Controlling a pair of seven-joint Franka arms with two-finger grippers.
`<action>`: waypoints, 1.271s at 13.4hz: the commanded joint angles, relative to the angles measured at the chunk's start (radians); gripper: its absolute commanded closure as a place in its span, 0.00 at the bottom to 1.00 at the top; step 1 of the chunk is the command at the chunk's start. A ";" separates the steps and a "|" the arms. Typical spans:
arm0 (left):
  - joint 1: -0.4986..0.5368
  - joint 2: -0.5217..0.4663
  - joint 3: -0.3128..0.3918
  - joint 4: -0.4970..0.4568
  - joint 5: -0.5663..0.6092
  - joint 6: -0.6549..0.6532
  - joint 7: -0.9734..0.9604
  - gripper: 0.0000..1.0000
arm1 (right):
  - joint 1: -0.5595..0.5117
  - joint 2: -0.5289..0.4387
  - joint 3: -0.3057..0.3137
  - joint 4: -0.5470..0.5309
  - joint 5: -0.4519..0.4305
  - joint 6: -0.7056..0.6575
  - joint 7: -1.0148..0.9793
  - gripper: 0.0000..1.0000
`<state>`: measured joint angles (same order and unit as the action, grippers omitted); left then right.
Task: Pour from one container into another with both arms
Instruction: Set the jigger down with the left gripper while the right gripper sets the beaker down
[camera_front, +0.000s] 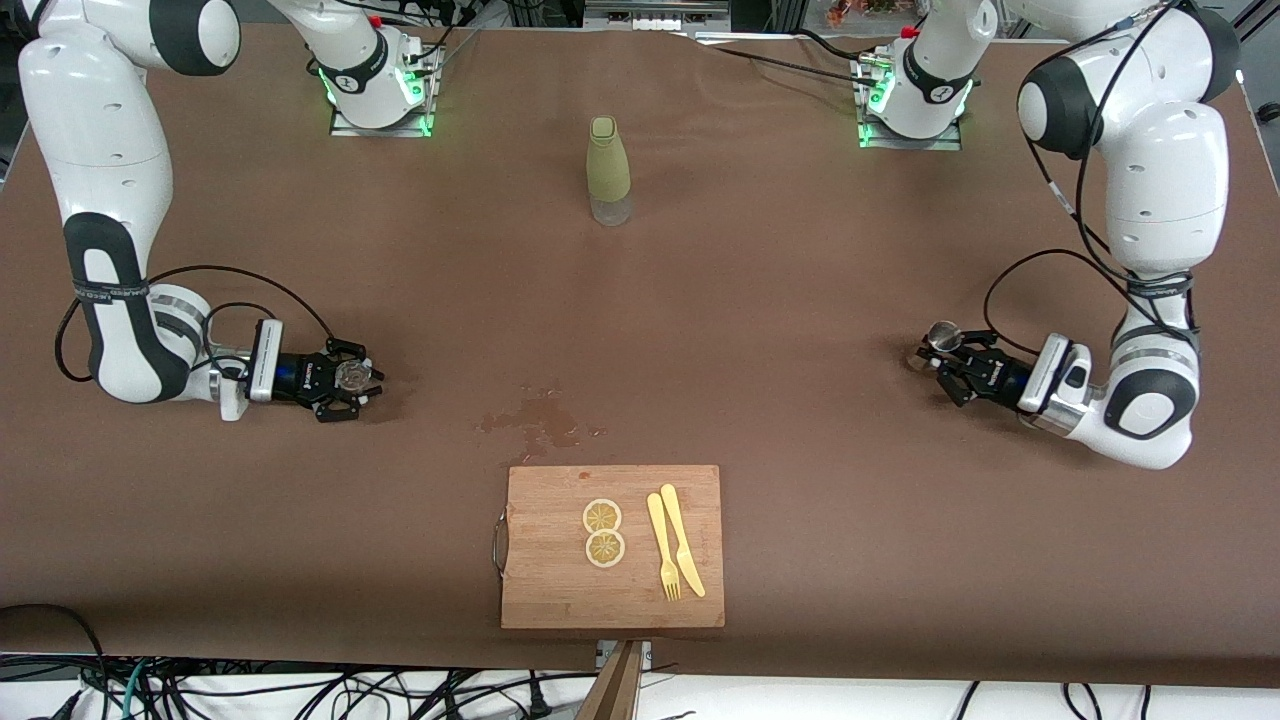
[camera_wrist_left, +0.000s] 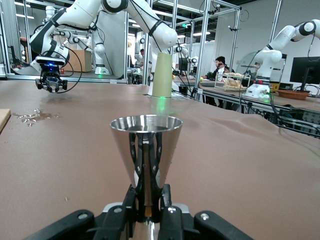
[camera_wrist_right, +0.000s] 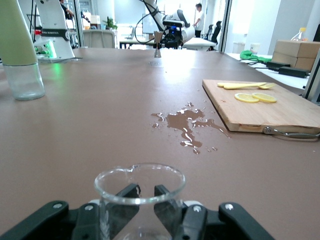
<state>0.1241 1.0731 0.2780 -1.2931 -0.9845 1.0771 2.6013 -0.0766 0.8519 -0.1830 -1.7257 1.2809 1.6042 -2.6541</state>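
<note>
While the left gripper (camera_front: 950, 368) pinches a conical steel cup (camera_wrist_left: 145, 150) and the right gripper (camera_front: 350, 378) a clear glass beaker (camera_wrist_right: 139, 200), both low at opposite table ends, well apart, pouring remains undone.

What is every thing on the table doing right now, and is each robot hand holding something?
Left gripper: shut on the shiny steel cone-shaped measuring cup, upright above the table.
Right gripper: shut on the small clear glass beaker, upright, looks empty.
Tall pale green bottle: upright, capped, untouched.
Puddle of spilled water: spread on the brown tablecloth.
Wooden cutting board: flat, bearing two lemon slices, a yellow fork and knife.
</note>
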 joint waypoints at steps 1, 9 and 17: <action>0.063 0.044 0.006 0.113 0.070 -0.092 0.089 1.00 | -0.026 0.051 0.001 -0.008 0.069 -0.072 -0.073 0.75; 0.155 0.142 -0.007 0.182 0.122 -0.098 0.217 1.00 | -0.038 0.072 -0.004 -0.009 0.071 -0.067 -0.056 0.57; 0.158 0.160 0.007 0.186 0.124 -0.072 0.218 0.27 | -0.037 0.062 -0.094 0.012 0.049 -0.076 -0.035 0.00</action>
<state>0.2807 1.1954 0.2647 -1.1538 -0.8990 1.0514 2.6858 -0.1085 0.9228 -0.2531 -1.7241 1.3322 1.5479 -2.7040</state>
